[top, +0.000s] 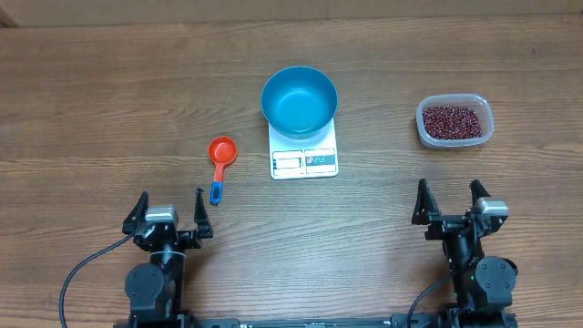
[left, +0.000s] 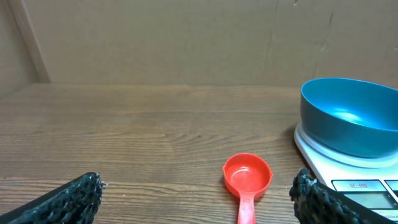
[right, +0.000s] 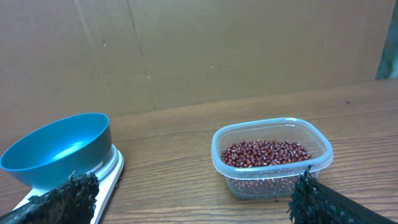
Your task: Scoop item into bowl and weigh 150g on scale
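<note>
Jaws on the left gripper (top: pixel 171 202) and right gripper (top: pixel 449 191) stand wide apart, holding nothing. Open table (top: pixel 91 91) lies ahead of the left one. A red scoop (top: pixel 220 157) lies left of the white scale (top: pixel 304 160); on it stands the blue bowl (top: pixel 299 100), empty. Far right, a clear tub (top: pixel 455 138) holds small red-brown beans (top: pixel 452 119).

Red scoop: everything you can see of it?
The scoop is a small round orange-red cup, plastic by the look, on a straight handle with a blue tip. Empty, resting cup-up on the wooden table, handle pointing toward the robot, left of the scale and clear of it. Only the table touches it.
</note>
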